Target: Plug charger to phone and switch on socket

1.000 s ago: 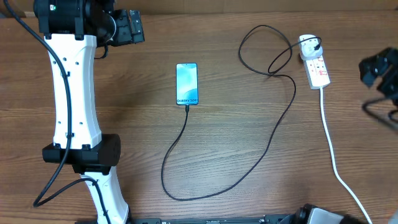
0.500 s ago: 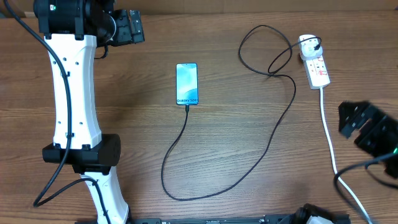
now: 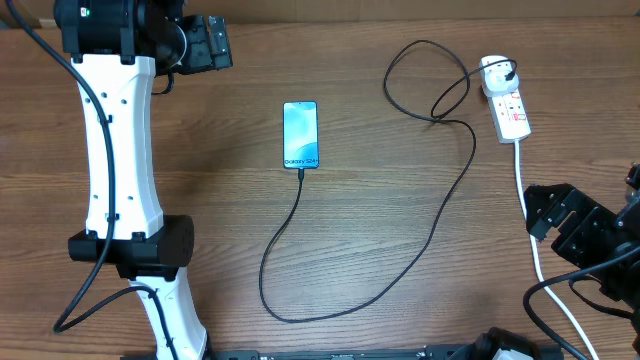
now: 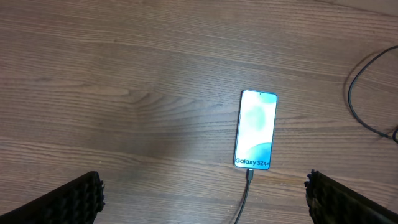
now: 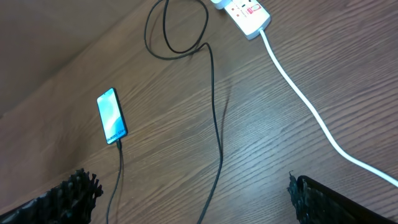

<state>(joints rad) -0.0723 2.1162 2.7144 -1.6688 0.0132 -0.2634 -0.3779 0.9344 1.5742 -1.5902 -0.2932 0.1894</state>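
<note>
At centre frame on the bench (image 3: 350, 230), the phone (image 3: 301, 134) lies with the charger (image 3: 441, 214) tip at its lower edge; the socket (image 3: 510, 110) sits upper right. Left hand (image 3: 208, 42) and right hand (image 3: 543, 212) both gape, empty.

We have three cameras. The overhead one sits high above the surface (image 3: 230, 180) and looks straight down, so we see almost all of it, with an arm at each side. The left wrist camera also looks down, but from nearer, and the left gripper (image 4: 204, 180) shows in the bottom corners of its view. There the phone (image 4: 255, 129) looks big, a little right of the middle. The right wrist camera looks down at a slant from high up, over the right gripper (image 5: 193, 182). There the phone looks small at the left, and the top edge cuts the socket (image 5: 244, 11). All three views share the phone and part of the charger (image 4: 249, 177).
</note>
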